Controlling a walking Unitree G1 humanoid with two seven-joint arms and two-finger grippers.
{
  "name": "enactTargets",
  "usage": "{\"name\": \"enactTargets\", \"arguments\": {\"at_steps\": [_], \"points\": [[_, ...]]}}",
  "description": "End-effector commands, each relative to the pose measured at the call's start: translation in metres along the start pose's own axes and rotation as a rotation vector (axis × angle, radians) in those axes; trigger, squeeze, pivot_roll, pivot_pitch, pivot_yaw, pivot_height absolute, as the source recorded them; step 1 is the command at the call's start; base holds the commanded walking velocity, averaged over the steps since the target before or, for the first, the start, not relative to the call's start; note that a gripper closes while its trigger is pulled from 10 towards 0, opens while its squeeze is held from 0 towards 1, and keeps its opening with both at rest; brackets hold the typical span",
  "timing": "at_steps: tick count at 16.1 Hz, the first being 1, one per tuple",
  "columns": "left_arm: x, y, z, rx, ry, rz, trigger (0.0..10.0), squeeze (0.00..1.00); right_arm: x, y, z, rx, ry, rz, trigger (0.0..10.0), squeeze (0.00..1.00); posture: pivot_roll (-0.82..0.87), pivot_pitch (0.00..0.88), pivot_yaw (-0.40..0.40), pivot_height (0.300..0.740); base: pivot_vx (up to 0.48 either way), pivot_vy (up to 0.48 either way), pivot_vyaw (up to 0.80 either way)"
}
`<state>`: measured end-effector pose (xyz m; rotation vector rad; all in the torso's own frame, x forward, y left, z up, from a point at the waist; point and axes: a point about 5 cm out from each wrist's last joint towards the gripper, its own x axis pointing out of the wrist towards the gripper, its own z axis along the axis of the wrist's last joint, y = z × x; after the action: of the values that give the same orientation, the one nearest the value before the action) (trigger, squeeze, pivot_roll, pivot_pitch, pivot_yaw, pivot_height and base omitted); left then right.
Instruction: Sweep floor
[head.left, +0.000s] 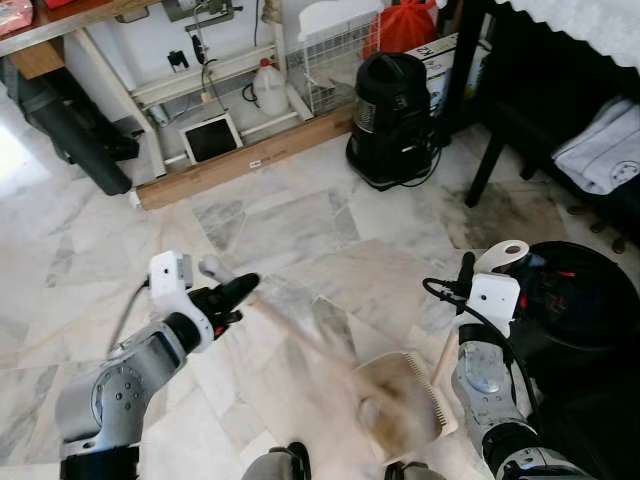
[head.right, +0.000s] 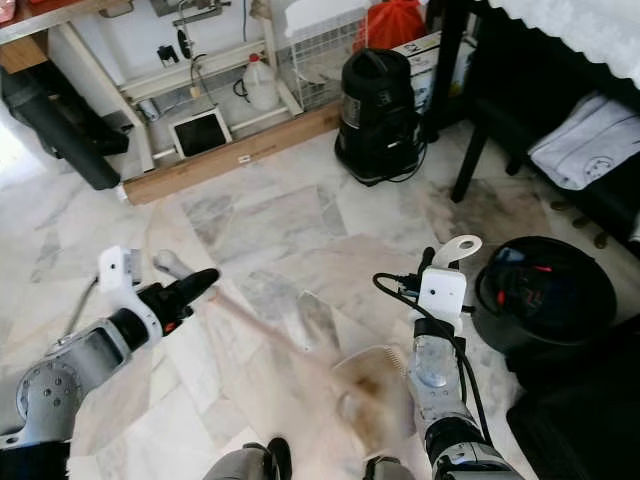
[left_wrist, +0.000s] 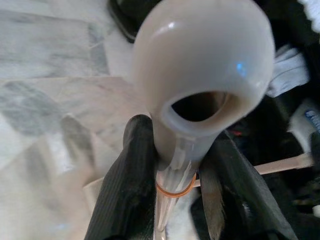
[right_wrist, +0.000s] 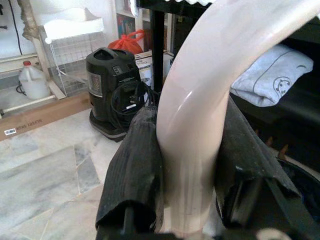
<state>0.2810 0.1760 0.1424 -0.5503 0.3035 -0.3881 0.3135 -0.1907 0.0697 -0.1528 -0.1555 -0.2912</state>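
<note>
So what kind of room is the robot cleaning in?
Probably a storage or utility corner of a home. It has a marble tile floor, a black vacuum cleaner standing by the wall, a white plastic jug under a workbench, and folded laundry on a low dark shelf.

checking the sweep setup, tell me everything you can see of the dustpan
The dustpan is pale beige plastic with a comb-toothed edge along one side, its tray low at the marble floor between the robot's feet, blurred. It looks brownish inside. Its long pale handle rises to a looped end, clamped in the right gripper. The blurred broom head overlaps its tray.
</note>
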Motion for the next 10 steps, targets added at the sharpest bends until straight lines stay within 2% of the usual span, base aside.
{"name": "enactTargets", "arguments": {"at_steps": [1,4,5,6,8,10], "points": [[-0.007,0.007,0.008,-0.02,-0.028,0.019,10.0,0.0,-0.012,0.003,-0.016,-0.008,0.09,0.014,10.0,0.0,0.21,0.181,0.131,0.74,0.0,0.0,0.0],[-0.008,0.005,0.012,-0.017,-0.057,0.024,10.0,0.0,-0.01,0.005,-0.014,-0.004,0.09,0.019,10.0,0.0,0.21,0.178,0.126,0.74,0.0,0.0,0.0],[-0.01,0.007,0.024,0.028,-0.13,0.061,10.0,0.0,-0.01,0.006,-0.014,-0.001,0.088,0.023,10.0,0.0,0.2,0.176,0.125,0.74,0.0,0.0,0.0],[-0.011,0.008,0.027,0.033,-0.147,0.068,10.0,0.0,-0.009,0.005,-0.014,-0.001,0.088,0.023,10.0,0.0,0.2,0.176,0.124,0.74,0.0,0.0,0.0],[-0.017,0.009,0.047,0.083,-0.264,0.097,9.9,0.0,-0.009,0.004,-0.014,-0.002,0.091,0.024,10.0,0.0,0.2,0.172,0.123,0.74,0.0,0.0,0.0],[-0.025,0.006,0.07,0.092,-0.39,0.104,9.9,0.0,-0.009,0.003,-0.015,0.001,0.098,0.021,10.0,0.0,0.2,0.164,0.122,0.74,0.0,0.0,0.0]]}}
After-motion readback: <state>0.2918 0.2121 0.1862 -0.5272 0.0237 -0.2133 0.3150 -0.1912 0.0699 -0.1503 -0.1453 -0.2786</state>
